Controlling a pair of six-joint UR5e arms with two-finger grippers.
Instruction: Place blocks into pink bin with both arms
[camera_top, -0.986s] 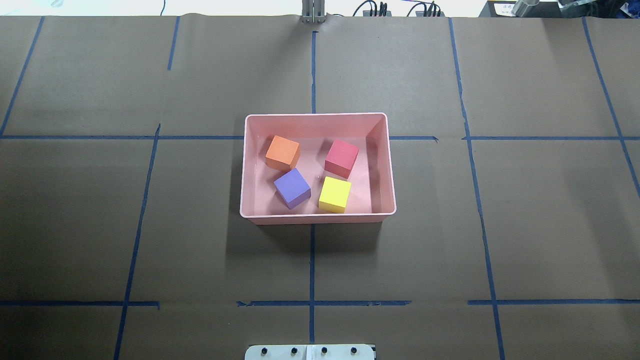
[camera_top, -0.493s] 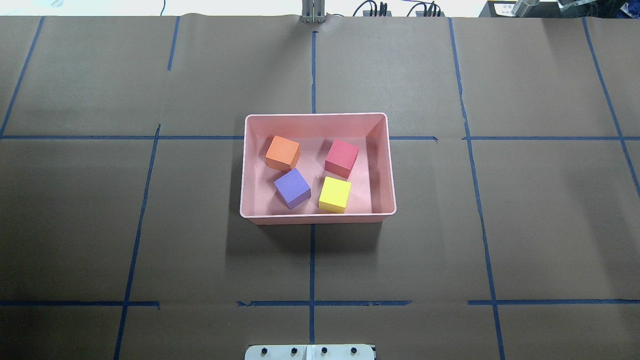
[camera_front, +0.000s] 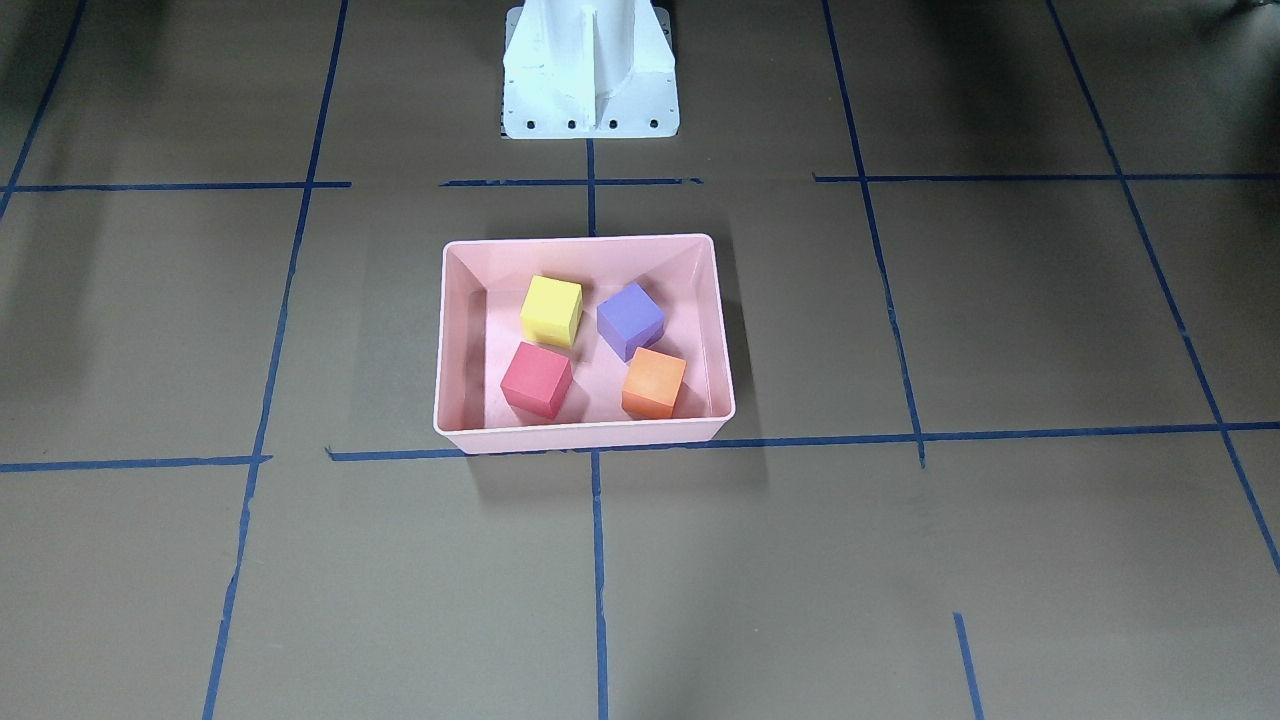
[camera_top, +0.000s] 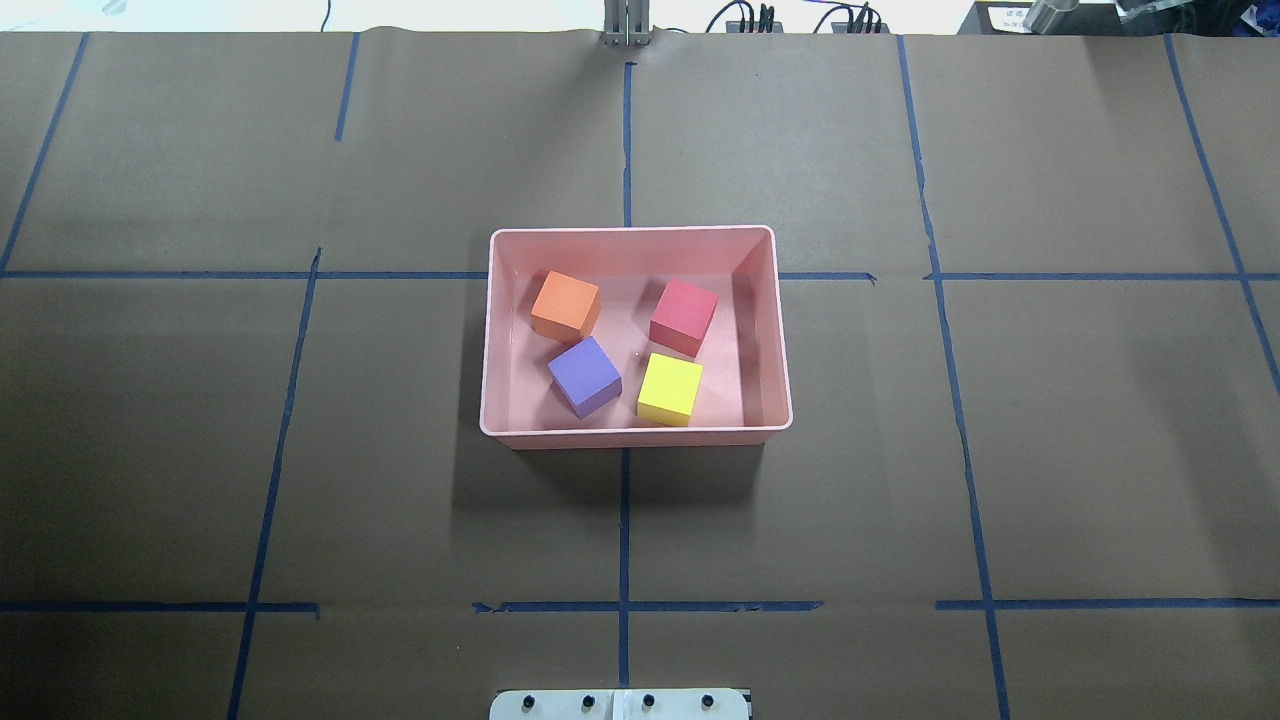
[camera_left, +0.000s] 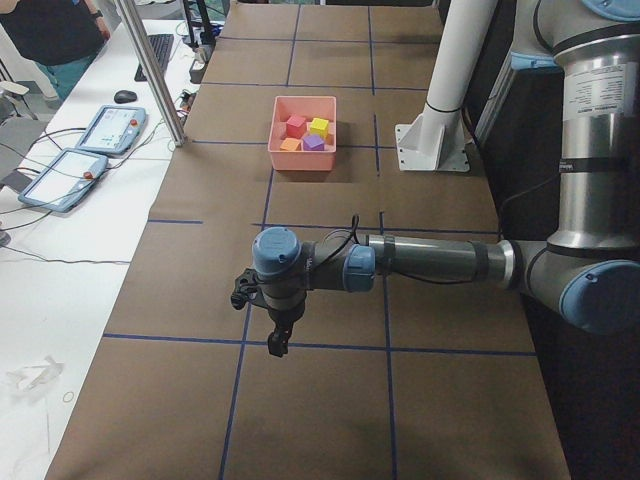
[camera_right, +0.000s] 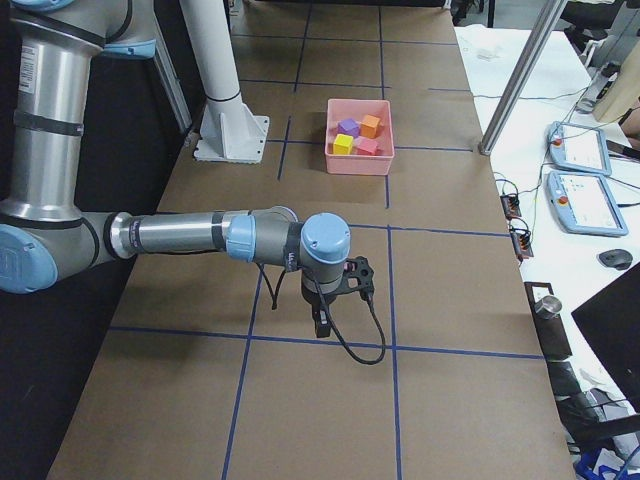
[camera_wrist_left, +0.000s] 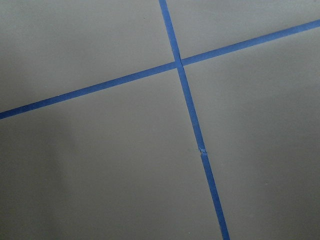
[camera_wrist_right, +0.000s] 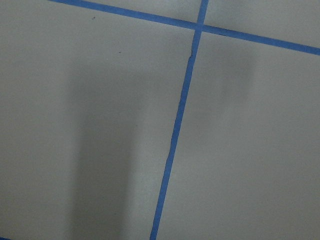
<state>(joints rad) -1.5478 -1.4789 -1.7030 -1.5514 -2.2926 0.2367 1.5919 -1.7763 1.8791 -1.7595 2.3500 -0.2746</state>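
The pink bin (camera_top: 775, 330) stands at the table's middle and holds all four blocks: orange (camera_top: 565, 305), red-pink (camera_top: 684, 316), purple (camera_top: 584, 375) and yellow-green (camera_top: 670, 389). The bin also shows in the front view (camera_front: 460, 340). Neither gripper shows in the overhead or front view. In the exterior left view my left gripper (camera_left: 276, 343) hangs over bare table far from the bin (camera_left: 302, 160). In the exterior right view my right gripper (camera_right: 322, 325) does the same, far from the bin (camera_right: 360, 160). I cannot tell whether either is open or shut. Nothing shows held in either.
Brown paper with blue tape lines covers the table (camera_top: 300, 450). The white pedestal base (camera_front: 590, 70) stands behind the bin. Tablets (camera_left: 110, 130) and cables lie on the side bench. A metal post (camera_left: 150, 70) stands by the table's edge. A person (camera_left: 50, 30) stands beyond.
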